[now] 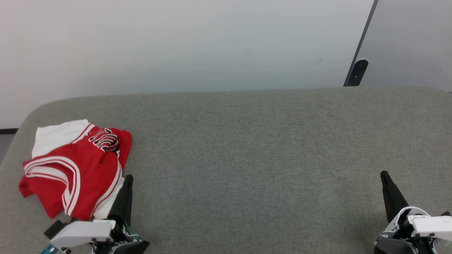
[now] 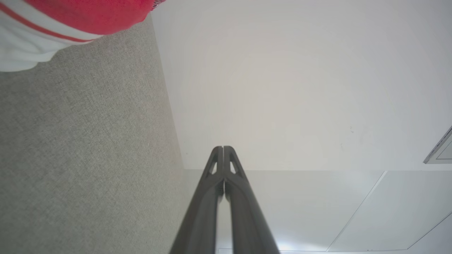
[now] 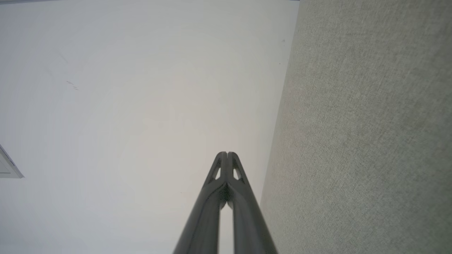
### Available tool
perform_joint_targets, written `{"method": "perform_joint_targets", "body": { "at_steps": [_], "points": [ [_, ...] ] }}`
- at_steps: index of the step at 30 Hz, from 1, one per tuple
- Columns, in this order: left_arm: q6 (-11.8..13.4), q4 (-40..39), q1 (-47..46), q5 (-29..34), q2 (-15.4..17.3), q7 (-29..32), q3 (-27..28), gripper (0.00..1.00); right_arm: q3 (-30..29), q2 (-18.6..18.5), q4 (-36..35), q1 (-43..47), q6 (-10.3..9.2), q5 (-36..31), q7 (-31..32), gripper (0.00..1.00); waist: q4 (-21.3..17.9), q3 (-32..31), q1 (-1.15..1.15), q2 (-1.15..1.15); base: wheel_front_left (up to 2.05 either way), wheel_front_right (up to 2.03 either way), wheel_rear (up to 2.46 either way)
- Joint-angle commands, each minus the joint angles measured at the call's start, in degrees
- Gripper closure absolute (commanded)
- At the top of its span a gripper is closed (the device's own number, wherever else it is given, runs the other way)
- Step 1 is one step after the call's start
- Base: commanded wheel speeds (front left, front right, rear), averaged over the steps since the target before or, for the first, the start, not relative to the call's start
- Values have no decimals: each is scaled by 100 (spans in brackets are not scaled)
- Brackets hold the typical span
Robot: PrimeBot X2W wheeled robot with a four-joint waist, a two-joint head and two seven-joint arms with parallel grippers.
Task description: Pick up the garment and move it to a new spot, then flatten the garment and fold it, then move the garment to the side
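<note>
Grey woven fabric covers the bench [image 1: 247, 148], which runs wide across the head view with a rounded far-left corner, and a plain white wall [image 1: 176, 42] stands behind it. The shirt [image 1: 76, 169] lies at the bench's left end, crumpled in a loose heap. Red cloth is on top with white-and-red striped trim curving across it, a white sleeve shows at the far side, and black white-edged lettering is bunched near the far right corner. The left claw [image 1: 129, 177] sits just beside the shirt's near right edge, its two dark fingers pressed together and gripping nothing; whether it touches the cloth cannot be told. The right claw [image 1: 384, 174] is well apart at the bench's right end, likewise closed and empty.
</note>
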Motion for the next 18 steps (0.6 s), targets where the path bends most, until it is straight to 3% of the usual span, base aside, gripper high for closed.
{"method": "perform_joint_targets", "body": {
  "at_steps": [1, 2, 3, 8, 18],
  "points": [
    [-44, -2, -47, -18, -2, 6, 10, 100, 4, 13, -19, -13, -8, 25, 4, 100, 0, 0, 0, 0, 0, 0, 0],
    [-44, -2, -47, -18, -2, 6, 11, 100, 4, 13, -19, -13, -8, 25, 4, 100, 0, 0, 0, 0, 0, 0, 0],
    [0, -2, 0, 0, 0, -1, 0, 0, 3, 0, -2, 0, 0, -1, -2, 0, 0, 0, 0, 0, 0, 0, 0],
    [12, 223, 231, 4, -59, -14, -29, 0, 27, 27, 233, 178, 1, -8, -16, 0, 0, 0, 0, 0, 0, 0, 0],
    [12, -98, 373, 152, -19, -292, -252, 0, 473, 22, 195, 113, 1, -198, -310, 0, -9, -6, 0, 0, 0, 0, 0]
  ]
}}
